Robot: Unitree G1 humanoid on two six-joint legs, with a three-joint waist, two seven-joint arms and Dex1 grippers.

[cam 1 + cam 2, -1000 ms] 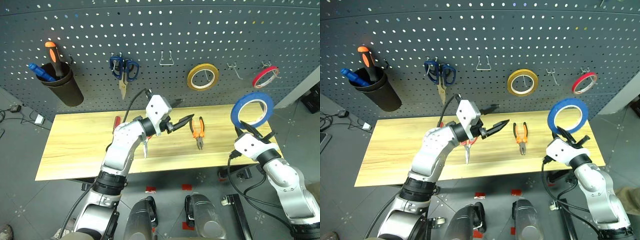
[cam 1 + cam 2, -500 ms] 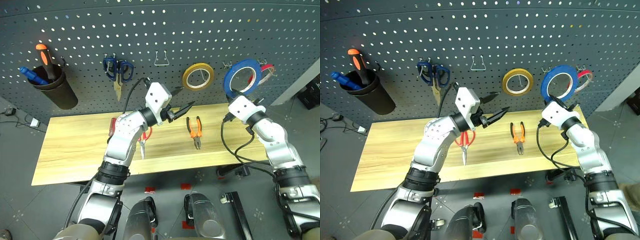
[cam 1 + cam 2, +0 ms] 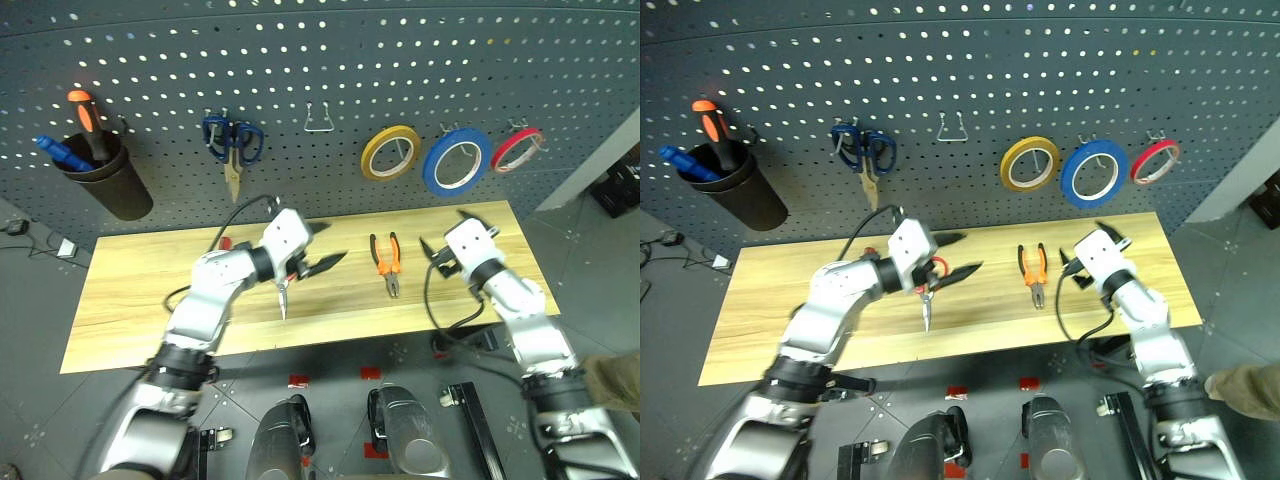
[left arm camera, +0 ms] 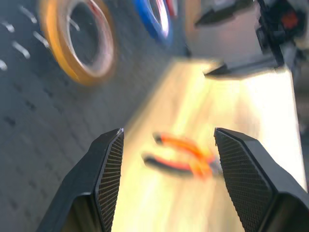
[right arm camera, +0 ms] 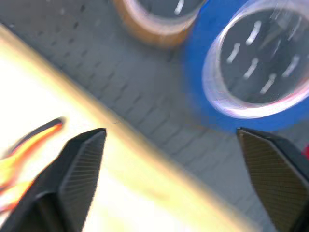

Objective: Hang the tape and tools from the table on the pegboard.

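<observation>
Tape (image 3: 456,160) hung | your right gripper (image 3: 432,252) open, empty; left gripper (image 3: 322,247) open, empty | risk: pliers (image 3: 388,262) between them slip if grabbed off-centre

The table (image 3: 150,290) — light wood — bears pliers (image 3: 388,262) and red-handled scissors (image 3: 927,296).

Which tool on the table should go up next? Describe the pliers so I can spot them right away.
Find the wooden table below the grey pegboard. The pliers lie flat on it between the two grippers, roughly under the yellow tape. Their orange-and-black handles point toward the pegboard, like the red-handled scissors lying by the left gripper.
</observation>
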